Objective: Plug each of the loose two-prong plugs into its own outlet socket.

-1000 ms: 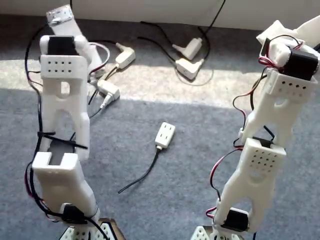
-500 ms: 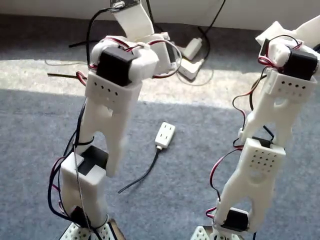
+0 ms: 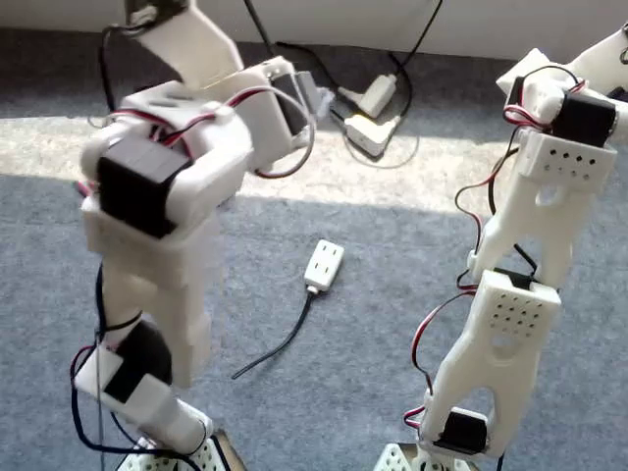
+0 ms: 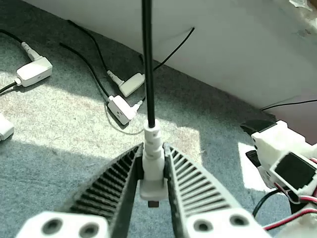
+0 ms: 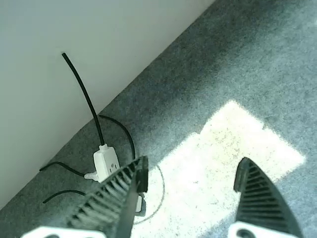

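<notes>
My left gripper (image 4: 152,148) is shut on a white two-prong plug (image 4: 152,166), whose black cord (image 4: 147,59) runs straight up from it. In the high view the left gripper (image 3: 306,96) is held high above the carpet near the back. A white outlet socket (image 3: 325,263) with a black cord lies on the grey carpet between the arms. Two white plug pieces (image 3: 373,98) (image 3: 371,134) lie close together by the wall, also seen as a pair (image 4: 130,84) (image 4: 120,109). My right gripper (image 5: 192,173) stands open and holds nothing, above a white plug piece (image 5: 105,163).
Two more white plug pieces (image 4: 33,71) (image 4: 4,128) lie on the sunlit carpet. The white wall (image 3: 491,20) bounds the back, with black cords trailing along it. The right arm (image 3: 520,294) stands tall on the right side.
The left arm rose from the plugs at the back left and swung right and up, carrying a plug and its cord. The right arm has barely moved.
</notes>
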Tool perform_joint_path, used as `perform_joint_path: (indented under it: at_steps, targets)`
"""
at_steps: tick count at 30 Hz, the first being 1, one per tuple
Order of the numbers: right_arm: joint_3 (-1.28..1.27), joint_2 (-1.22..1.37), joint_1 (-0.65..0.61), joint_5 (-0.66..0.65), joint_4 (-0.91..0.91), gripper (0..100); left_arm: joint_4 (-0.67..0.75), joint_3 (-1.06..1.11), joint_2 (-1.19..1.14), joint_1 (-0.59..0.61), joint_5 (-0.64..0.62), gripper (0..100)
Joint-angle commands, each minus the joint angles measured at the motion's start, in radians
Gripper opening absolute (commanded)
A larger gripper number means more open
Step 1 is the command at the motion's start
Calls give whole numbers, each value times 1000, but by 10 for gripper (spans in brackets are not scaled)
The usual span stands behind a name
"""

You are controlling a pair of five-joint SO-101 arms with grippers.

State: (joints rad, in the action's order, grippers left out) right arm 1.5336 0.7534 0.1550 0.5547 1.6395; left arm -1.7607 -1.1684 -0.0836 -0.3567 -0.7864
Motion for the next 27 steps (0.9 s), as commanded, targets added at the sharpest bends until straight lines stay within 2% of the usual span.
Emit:
perform_joint_path:
  at_steps: [1, 6, 12, 15, 17, 19, 25, 27]
  targets:
    - [-15, -58, -13, -11, -22, 274, -2, 137, 286, 5, -9, 6]
    - [-13, -67, -39, -11, 5, 274, 48, 355, 463, 15, -58, 6]
    - [76, -67, -107, -12, 85, 274, 238, 730, 552, 170, -422, 6]
    - [124, -67, -139, -12, 120, 274, 356, 938, 624, 208, -520, 6]
    - [137, -67, -170, -72, 124, 273, 439, 1078, 690, 203, -563, 6]
    - [145, -68, -206, -190, 125, 254, 519, 1216, 769, 203, -621, 6]
    - [216, -70, -309, -384, 127, 4, 858, 1652, 1009, 203, -862, 6]
    - [239, -74, -321, -422, 127, 14, 1014, 1794, 1069, 203, -948, 7]
